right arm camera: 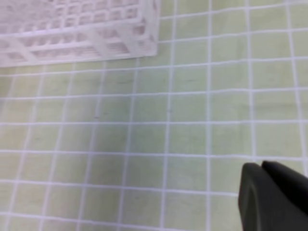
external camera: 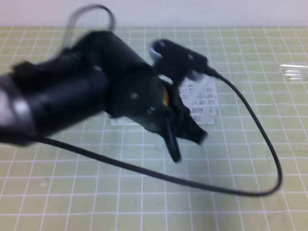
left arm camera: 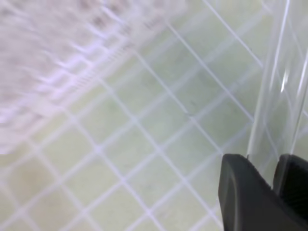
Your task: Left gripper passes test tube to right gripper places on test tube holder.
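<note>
Gripping the test tube [left arm camera: 281, 86] near its lower end, left pincer [left arm camera: 269, 192] narrow, lower right of the wrist view. Right pincer [right arm camera: 272, 192] closed, empty, lower right of its view. Test tube holder [right arm camera: 82, 29] upper middle on the table [right arm camera: 144, 134]. Handover apparently pending; next calls for right pincer opening to meet the tube.

Left gripper [left arm camera: 269, 192] fingers pinched close, right gripper [right arm camera: 262, 192] fingers pressed together

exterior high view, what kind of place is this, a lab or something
Probably a lab-style robot test bench, not a working lab: a green grid cutting mat covers the surface, a white test tube holder sits mid-mat, and spare clear tubes lie at the right edge.
</note>
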Robot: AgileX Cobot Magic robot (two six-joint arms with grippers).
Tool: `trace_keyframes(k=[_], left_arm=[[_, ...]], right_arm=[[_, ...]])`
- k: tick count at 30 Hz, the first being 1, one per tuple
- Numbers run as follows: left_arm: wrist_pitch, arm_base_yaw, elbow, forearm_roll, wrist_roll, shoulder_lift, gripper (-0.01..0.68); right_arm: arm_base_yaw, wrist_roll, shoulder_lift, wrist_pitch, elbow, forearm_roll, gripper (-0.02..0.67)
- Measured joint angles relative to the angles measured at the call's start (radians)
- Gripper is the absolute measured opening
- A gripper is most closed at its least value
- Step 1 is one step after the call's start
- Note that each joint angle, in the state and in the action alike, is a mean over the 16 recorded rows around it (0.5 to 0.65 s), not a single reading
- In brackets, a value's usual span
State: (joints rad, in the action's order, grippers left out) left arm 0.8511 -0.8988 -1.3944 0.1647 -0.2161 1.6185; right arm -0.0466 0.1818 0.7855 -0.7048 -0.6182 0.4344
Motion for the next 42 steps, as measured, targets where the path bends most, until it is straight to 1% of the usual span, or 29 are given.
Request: trace_keyframes(k=[4,9,12,21,24,27,29,32,35,37,39,42], left_arm=[[-0.055,0.029,0.028,0.009,0.000,-0.074,0.066],[-0.136,0.064,0.099,0.012,0.002,-0.169,0.066],[-0.202,0.080,0.160,0.013,0.003,-0.232,0.054],[-0.433,0.100,0.400,0.013,-0.019,-0.431,0.041],[-0.521,0.101,0.490,0.013,-0.034,-0.498,0.041],[-0.596,0.101,0.576,0.013,-0.049,-0.557,0.060],[-0.653,0.101,0.633,0.013,-0.059,-0.595,0.048],[-0.727,0.101,0.708,0.013,-0.070,-0.639,0.047],[-0.793,0.102,0.773,0.012,-0.078,-0.670,0.054],[-0.825,0.106,0.806,0.011,-0.082,-0.685,0.060],[-0.856,0.113,0.835,0.009,-0.085,-0.695,0.047],[-0.890,0.129,0.865,0.005,-0.090,-0.702,0.047]], right_arm=[[0.000,0.040,0.000,0.003,-0.006,0.043,-0.016],[0.000,0.085,0.000,0.008,-0.027,0.091,-0.016],[0.000,0.098,0.000,0.014,-0.045,0.107,-0.016],[0.000,0.104,0.021,0.027,-0.099,0.116,-0.016],[0.000,0.119,0.041,0.026,-0.116,0.132,-0.016],[-0.005,0.142,0.067,0.022,-0.135,0.158,-0.016],[-0.014,0.157,0.090,0.020,-0.152,0.175,-0.016],[-0.041,0.181,0.129,0.022,-0.184,0.201,-0.016],[-0.088,0.205,0.174,0.034,-0.225,0.226,-0.016],[-0.130,0.218,0.208,0.046,-0.256,0.237,-0.016],[-0.179,0.223,0.244,0.061,-0.291,0.236,-0.016],[-0.262,0.214,0.302,0.083,-0.351,0.212,-0.016]])
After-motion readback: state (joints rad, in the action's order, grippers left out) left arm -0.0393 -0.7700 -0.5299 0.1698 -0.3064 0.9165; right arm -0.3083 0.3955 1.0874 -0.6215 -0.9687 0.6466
